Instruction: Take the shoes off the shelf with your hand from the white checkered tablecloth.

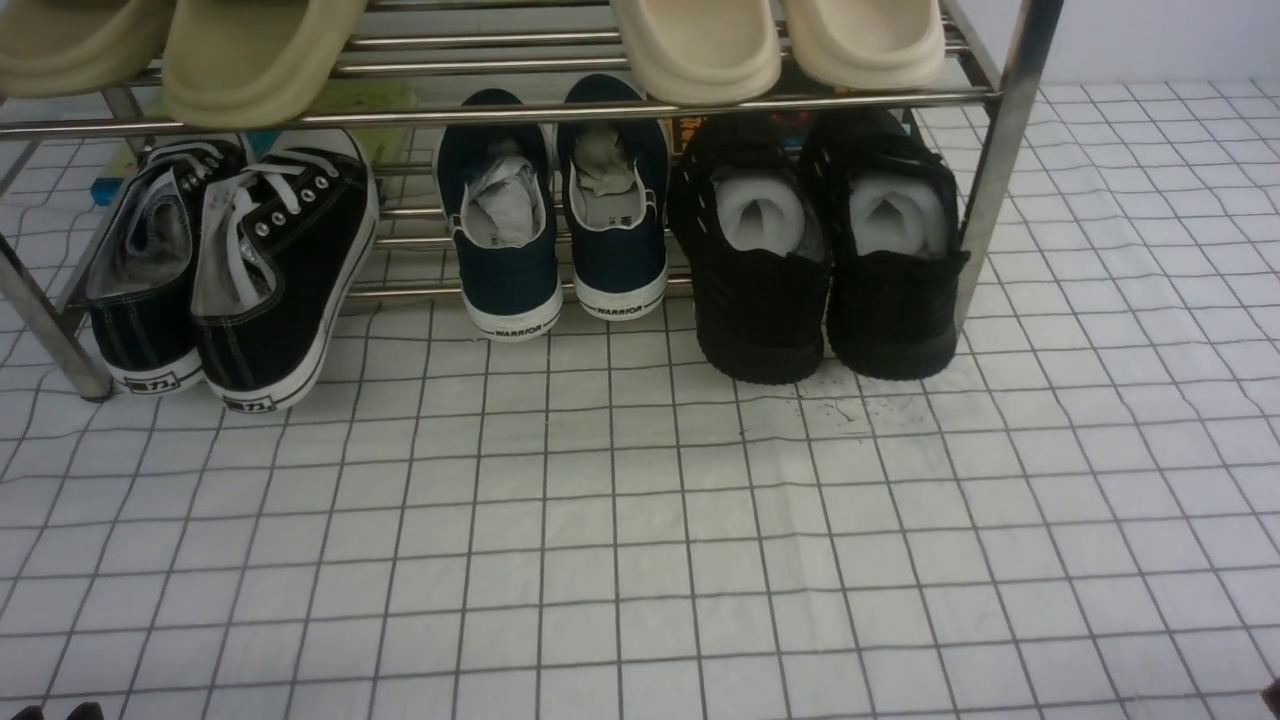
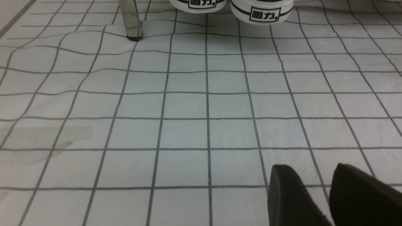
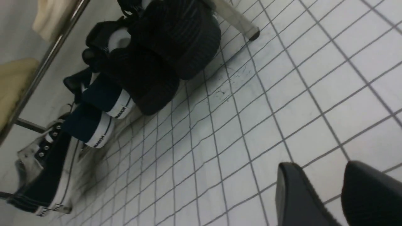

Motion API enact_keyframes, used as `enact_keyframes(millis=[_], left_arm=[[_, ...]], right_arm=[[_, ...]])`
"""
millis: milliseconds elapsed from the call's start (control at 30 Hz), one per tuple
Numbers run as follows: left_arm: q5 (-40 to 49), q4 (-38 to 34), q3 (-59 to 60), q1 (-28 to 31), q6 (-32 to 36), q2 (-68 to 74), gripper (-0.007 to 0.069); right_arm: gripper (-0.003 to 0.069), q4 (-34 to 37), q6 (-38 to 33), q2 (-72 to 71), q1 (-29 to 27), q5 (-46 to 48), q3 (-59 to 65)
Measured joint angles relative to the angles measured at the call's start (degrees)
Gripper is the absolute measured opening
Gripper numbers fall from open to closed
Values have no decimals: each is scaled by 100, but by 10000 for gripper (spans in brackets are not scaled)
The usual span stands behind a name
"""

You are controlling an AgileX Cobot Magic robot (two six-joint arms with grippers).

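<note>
The all-black shoes [image 1: 820, 265] stand side by side at the right end of the shelf's [image 1: 1003, 150] lower tier, heels toward me and white stuffing showing. Their heels overhang onto the white checkered tablecloth [image 1: 640, 550]. The right wrist view shows them [image 3: 163, 47] far off, beside a chrome leg [image 3: 238, 18]. My right gripper [image 3: 318, 164] hovers over bare cloth, open and empty, well short of the shoes. In the left wrist view my left gripper [image 2: 311, 168] is open too, with only cloth between its fingers, facing another chrome leg [image 2: 130, 18].
Black canvas sneakers with white soles [image 1: 230, 270] lean at the left of the lower tier, their heels [image 2: 262, 11] ahead of my left gripper. Navy slip-ons [image 1: 560, 220] stand in the middle. Beige slippers [image 1: 700, 45] lie on the upper tier.
</note>
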Motion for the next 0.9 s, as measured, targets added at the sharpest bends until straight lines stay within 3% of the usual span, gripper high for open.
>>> enact_keyframes(millis=[100, 167, 300, 333, 400, 467, 533, 600, 633, 700, 733, 800, 867, 900], left_arm=[[0, 0, 0, 0, 0, 0, 239], [0, 0, 0, 0, 0, 0, 239], [0, 5, 0, 0, 0, 0, 239], [0, 5, 0, 0, 0, 0, 239], [0, 10, 0, 0, 0, 0, 239], [0, 10, 0, 0, 0, 0, 239], [0, 10, 0, 0, 0, 0, 239], [0, 10, 0, 0, 0, 0, 239], [0, 11, 0, 0, 0, 0, 239], [0, 11, 0, 0, 0, 0, 239], [0, 11, 0, 0, 0, 0, 239], [0, 11, 0, 0, 0, 0, 239], [0, 11, 0, 0, 0, 0, 239], [0, 11, 0, 0, 0, 0, 239]], right_arm=[[239, 118, -240, 0, 0, 278, -233], [222, -188, -592, 46, 0, 539, -749], [87, -2014, -598, 1175, 0, 1386, -2471], [78, -2132, -576, 1175, 0, 1454, -2551], [-6, -3448, -180, 2349, 0, 2466, -3365], [-15, -3850, -32, 3359, 0, 3205, -3869], [-16, -3772, -141, 3779, 0, 3389, -4033], [-16, -3021, -764, 4526, 0, 3502, -4286], [-13, -2107, -1390, 5066, 0, 3502, -4454], [1, -1005, -2383, 5700, 81, 3502, -4668], [1, -1005, -2383, 5761, 97, 3502, -4692], [42, -239, -3058, 6533, 430, 3428, -5091], [67, -196, -3138, 6882, 648, 3377, -5333], [102, -267, -3150, 7343, 1014, 3271, -5755]])
